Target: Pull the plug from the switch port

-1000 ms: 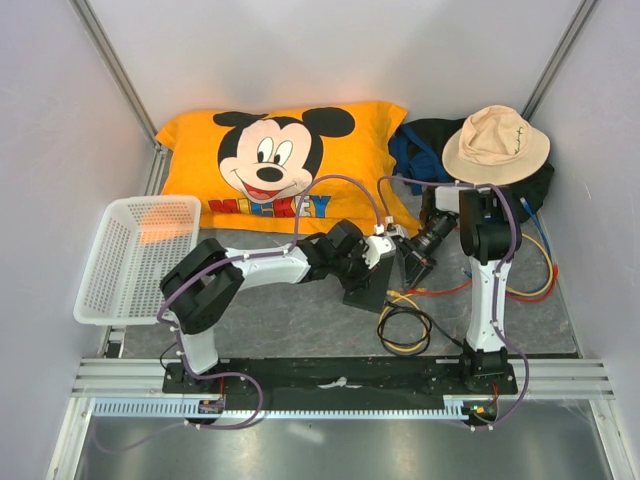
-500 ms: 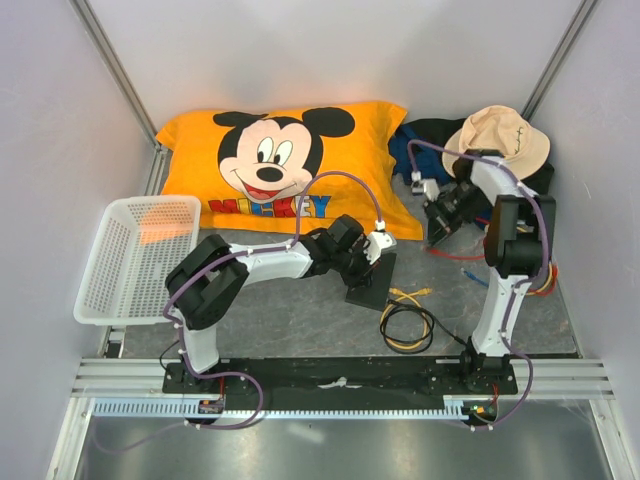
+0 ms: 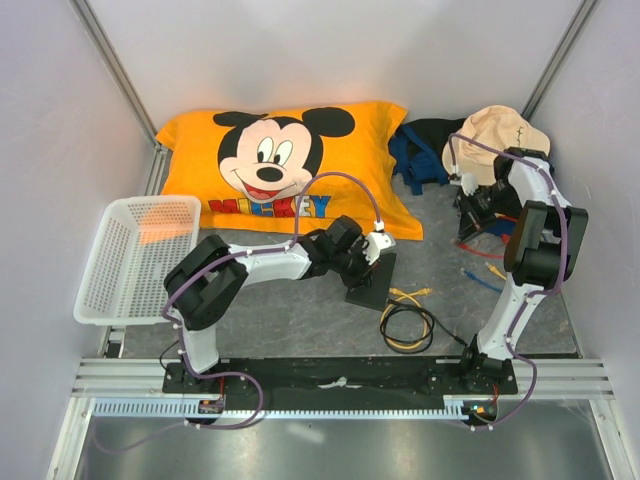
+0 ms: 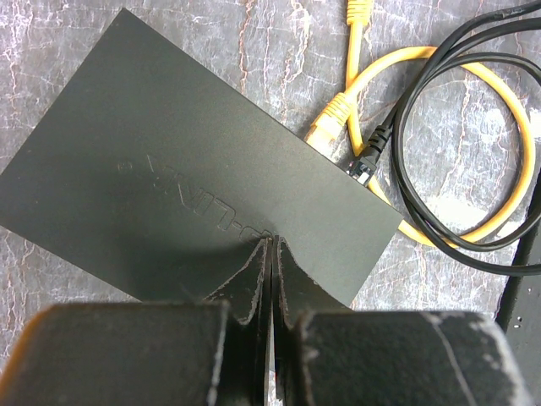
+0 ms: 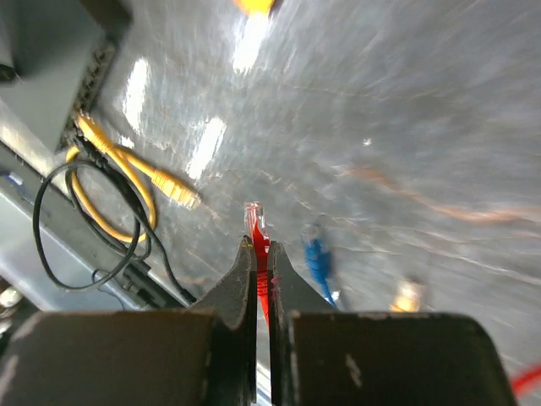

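Note:
The switch (image 3: 374,282) is a flat matte-black box lying mid-table; it fills the left wrist view (image 4: 194,186). My left gripper (image 3: 377,249) is shut, its tips (image 4: 270,243) resting on the switch's top face. A yellow plug (image 4: 324,128) and a black plug (image 4: 364,164) sit at its socket edge. My right gripper (image 3: 474,212) is at the far right, well away from the switch. It is shut on a red plug (image 5: 256,220), held above the table (image 5: 260,247). The red cable (image 3: 472,243) trails below it.
Yellow cables (image 3: 408,295) and a black cable loop (image 3: 404,326) lie right of the switch. A loose blue plug (image 5: 316,254) lies under the right gripper. A Mickey pillow (image 3: 290,165), a tan hat (image 3: 497,135) on a dark bag (image 3: 425,150) and a white basket (image 3: 135,255) stand around.
My right gripper has swung from the switch's socket edge back and far to the right, carrying the red plug and its cable. The left gripper has stayed pressed on the switch.

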You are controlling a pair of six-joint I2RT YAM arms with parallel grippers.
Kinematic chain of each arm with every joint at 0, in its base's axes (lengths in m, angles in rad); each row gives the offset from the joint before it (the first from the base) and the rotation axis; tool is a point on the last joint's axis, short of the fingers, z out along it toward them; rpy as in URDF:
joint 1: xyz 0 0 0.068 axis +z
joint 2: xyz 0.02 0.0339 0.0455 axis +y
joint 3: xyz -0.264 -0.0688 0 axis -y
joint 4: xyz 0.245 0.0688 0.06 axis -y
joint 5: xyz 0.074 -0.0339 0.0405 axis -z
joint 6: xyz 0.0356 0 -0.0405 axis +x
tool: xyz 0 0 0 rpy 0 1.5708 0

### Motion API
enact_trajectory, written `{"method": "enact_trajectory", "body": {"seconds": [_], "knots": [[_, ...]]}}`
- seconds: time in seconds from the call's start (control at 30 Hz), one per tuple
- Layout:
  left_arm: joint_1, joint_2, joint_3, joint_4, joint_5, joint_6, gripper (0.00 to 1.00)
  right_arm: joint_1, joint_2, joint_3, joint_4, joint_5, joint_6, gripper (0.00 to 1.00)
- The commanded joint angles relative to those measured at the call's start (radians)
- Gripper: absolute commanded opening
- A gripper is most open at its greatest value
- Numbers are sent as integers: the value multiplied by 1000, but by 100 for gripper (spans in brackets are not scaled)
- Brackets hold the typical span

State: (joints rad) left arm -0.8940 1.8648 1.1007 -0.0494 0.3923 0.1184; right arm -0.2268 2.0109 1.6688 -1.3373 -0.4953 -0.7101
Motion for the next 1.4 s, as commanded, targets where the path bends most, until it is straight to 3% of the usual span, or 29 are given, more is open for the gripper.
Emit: {"method": "enact_trajectory", "body": {"seconds": [0.0,0.17,0.3,0.33,0.4,0.47,0.5,0.63,0.93,1.2,1.37], "knots": [[9,89,-78,-142,-178,73,2,4,-15,-153,39,31,9,0],[-2,85,-85,-138,-175,79,2,6,2,-276,110,-38,38,0],[-8,80,-88,-136,-178,81,2,6,5,-331,185,-31,60,19],[-10,80,-88,-136,-178,81,2,6,8,-333,184,-31,60,38],[-11,79,-90,-138,-175,81,2,6,-14,-327,167,-58,48,54],[-11,76,-91,-141,-173,81,2,14,-64,-302,123,-147,11,76],[-11,74,-90,-144,-170,82,2,20,-83,-294,109,-181,-2,98],[-11,73,-85,-150,-159,84,2,67,-139,-331,108,-307,-26,98],[-14,60,-82,-155,-158,93,2,176,80,-383,81,-454,-78,98],[-14,51,-90,-152,-155,98,2,266,184,-373,131,-448,-8,98],[-14,50,-90,-150,-155,98,2,308,227,-371,147,-450,29,89]]}}
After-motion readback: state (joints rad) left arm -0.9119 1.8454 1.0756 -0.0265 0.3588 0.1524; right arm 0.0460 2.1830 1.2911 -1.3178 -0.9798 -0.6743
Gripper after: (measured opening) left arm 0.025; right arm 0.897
